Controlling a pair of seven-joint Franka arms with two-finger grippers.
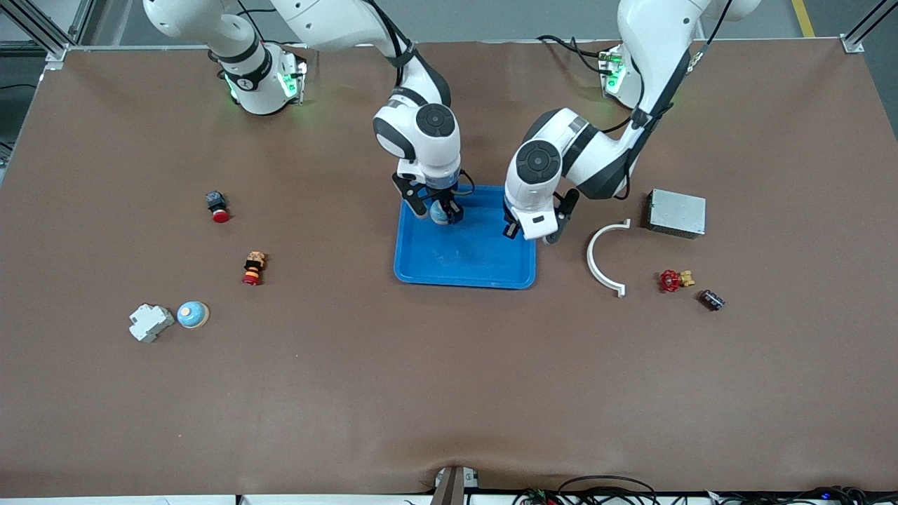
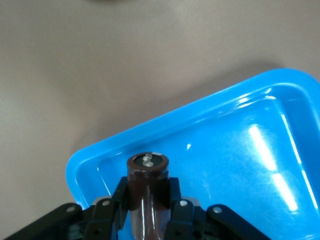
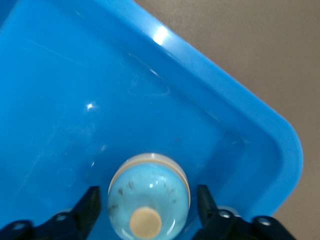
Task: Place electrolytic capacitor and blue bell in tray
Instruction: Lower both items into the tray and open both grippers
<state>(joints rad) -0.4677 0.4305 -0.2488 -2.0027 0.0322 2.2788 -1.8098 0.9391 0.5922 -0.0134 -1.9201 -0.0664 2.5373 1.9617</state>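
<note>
right claw (image 3: 145, 210) wide around bell (image 3: 148, 200) in tray (image 1: 484, 270) corner, left claw (image 2: 148, 200) gripping capacitor (image 2: 146, 187) over the tray's opposite end.

the tray (image 1: 484, 270) is bright blue on a brown desk (image 1: 421, 386). the bell (image 3: 149, 194) is pale blue with a cream button and dark specks. the capacitor (image 2: 146, 187) is glossy dark brown with silver terminals, between black fingers (image 2: 119, 202).
</note>
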